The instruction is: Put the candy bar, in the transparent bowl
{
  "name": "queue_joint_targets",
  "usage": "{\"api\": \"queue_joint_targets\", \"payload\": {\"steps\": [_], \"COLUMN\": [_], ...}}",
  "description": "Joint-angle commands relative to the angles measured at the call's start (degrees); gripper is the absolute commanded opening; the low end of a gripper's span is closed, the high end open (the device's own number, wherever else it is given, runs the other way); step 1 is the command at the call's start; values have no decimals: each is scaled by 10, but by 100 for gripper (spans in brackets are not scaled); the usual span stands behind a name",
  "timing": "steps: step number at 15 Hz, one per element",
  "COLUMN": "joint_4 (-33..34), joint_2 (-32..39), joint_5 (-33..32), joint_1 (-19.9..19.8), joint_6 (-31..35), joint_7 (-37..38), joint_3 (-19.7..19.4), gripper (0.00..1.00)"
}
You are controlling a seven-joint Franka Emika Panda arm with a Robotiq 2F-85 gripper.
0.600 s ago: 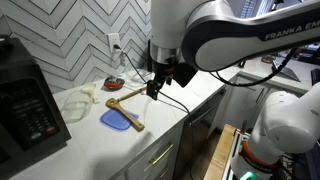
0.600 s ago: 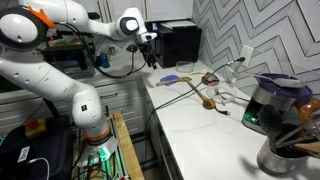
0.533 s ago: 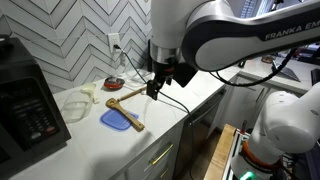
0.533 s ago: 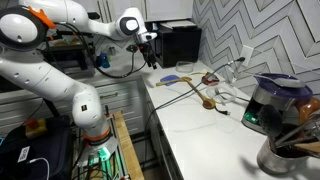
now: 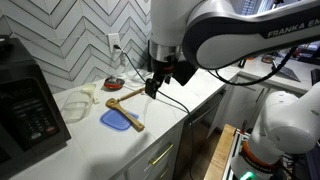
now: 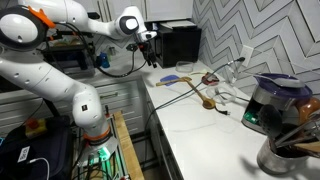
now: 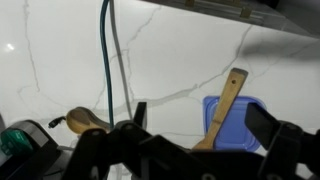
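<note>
- The gripper (image 7: pixel 200 128) hangs above the table (image 5: pixel 90 140), its jaws spread wide with nothing between them.
- The transparent bowl (image 5: pixel 75 101) stands on the table near a blue flat piece (image 5: pixel 117 121), which has a wooden spatula (image 7: pixel 229 100) lying across it.
- I cannot make out the candy bar.
- The table is white marble, with a chevron-tiled wall (image 5: pixel 70 40) behind it.

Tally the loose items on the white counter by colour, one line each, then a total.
Blue: 1, the flat piece
Clear: 2, the transparent bowl and the container
Dark red: 1, the small dish
Wood: 2, the spatula and the spoon
Total: 6
</note>
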Motion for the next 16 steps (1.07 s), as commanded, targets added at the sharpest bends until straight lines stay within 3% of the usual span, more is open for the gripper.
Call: {"api": "queue_joint_targets", "payload": {"steps": [1, 5, 8, 10, 11, 16], "joint_4": [56, 188, 275, 323, 279, 326], "joint_2": [6, 36, 66, 90, 55, 94], "joint_5": [-37, -66, -69, -36, -57, -54], "joint_1": [37, 66, 86, 95, 88, 93], "joint_6": [1, -27, 4, 25, 16, 18], "joint_7": [-33, -108, -173, -182, -160, -167], "joint_3": [-5, 4, -5, -14, -7, -12], "gripper": [100, 100, 100, 100, 100, 100]}}
